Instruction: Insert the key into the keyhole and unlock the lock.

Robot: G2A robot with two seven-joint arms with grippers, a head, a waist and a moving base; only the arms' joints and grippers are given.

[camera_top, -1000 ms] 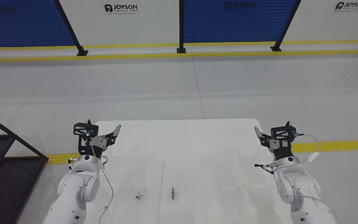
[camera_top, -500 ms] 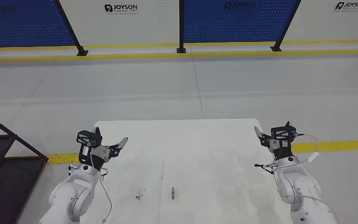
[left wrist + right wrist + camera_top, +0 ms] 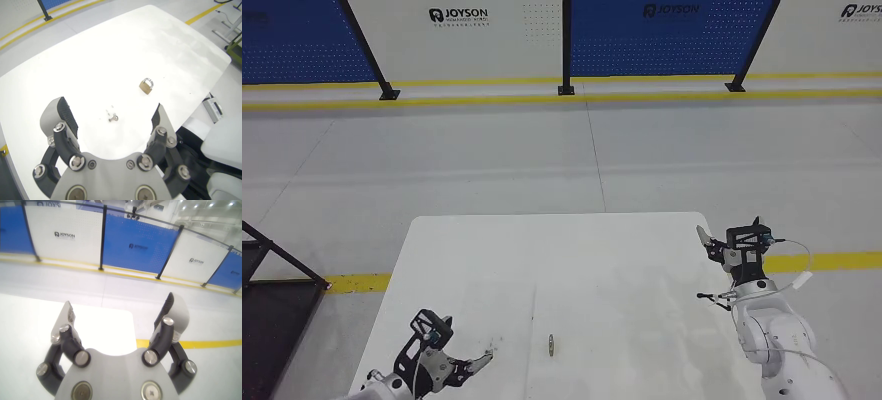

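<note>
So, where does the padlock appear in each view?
Top view: padlock low at centre, on the white table.
Left wrist view: padlock beyond the open left pincer.
Right wrist view: faces the table corner and blue fence instead.
Shared landmark: the key lying beside the padlock.

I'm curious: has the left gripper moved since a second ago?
Yes. The left gripper moved from the table's far corner to its near edge, by the key.

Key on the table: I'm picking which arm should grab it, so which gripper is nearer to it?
Left. The left gripper hangs open right beside the key; the right gripper is open at the table's far right corner, well away.
</note>
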